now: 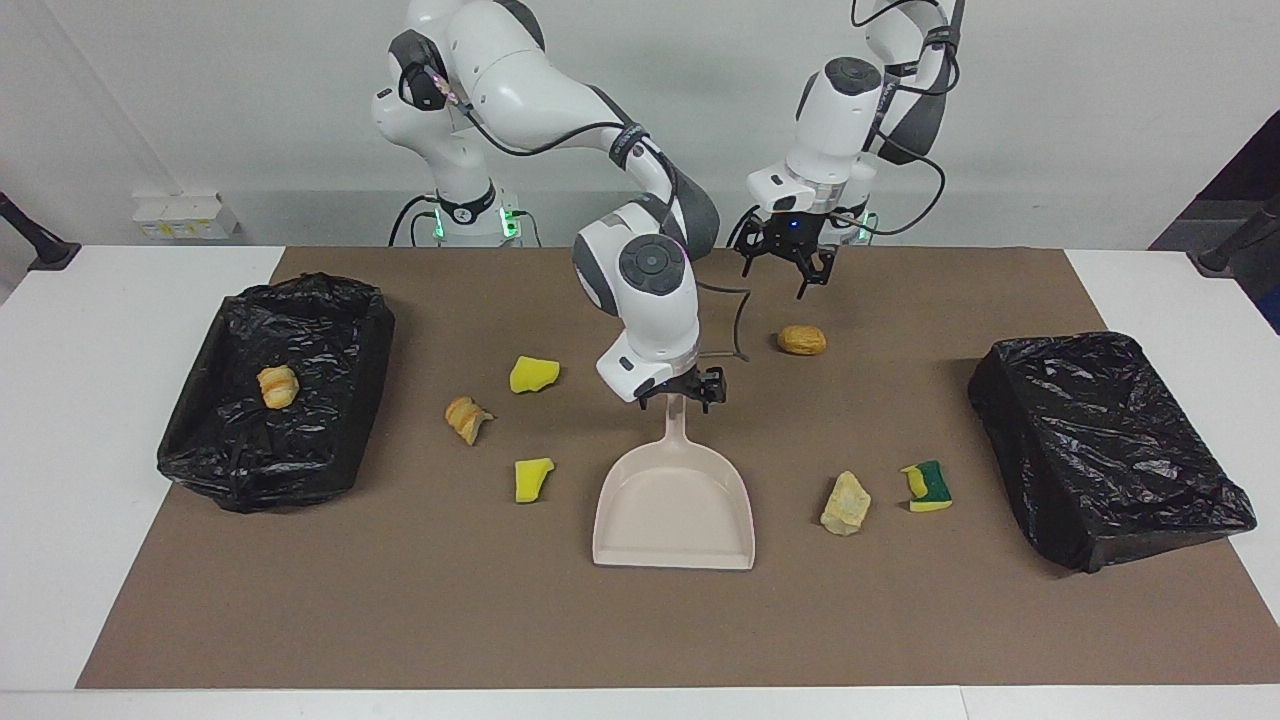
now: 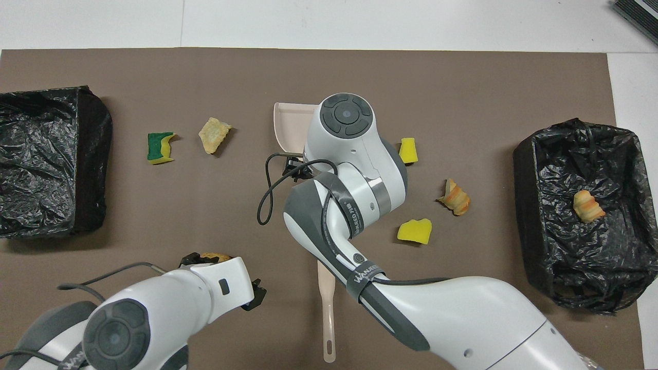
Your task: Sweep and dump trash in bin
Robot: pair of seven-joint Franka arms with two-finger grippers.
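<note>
A bread piece (image 1: 278, 386) lies in the black-lined bin (image 1: 200, 440) at the right arm's end; yellow sponge chunks (image 1: 533, 374) sit beside it on the mat. The right gripper (image 1: 681, 387) straddles the dustpan (image 1: 675, 505) handle, fingers spread; the left gripper (image 1: 786, 262), also spread, hangs over the mat above the brown lump (image 1: 802, 340).

Right gripper (image 1: 682, 396) low over dustpan (image 1: 674, 505) handle base, fingers apart. Left gripper (image 1: 785, 262) raised, fingers apart, over mat (image 1: 400, 600) near robots. Brown lump (image 1: 802, 340) on mat, clear of it. Yellow sponge chunks (image 1: 533, 374), bread pieces (image 1: 467, 417) scattered. Bread piece in bin (image 1: 350, 340) toward right arm's end.
</note>
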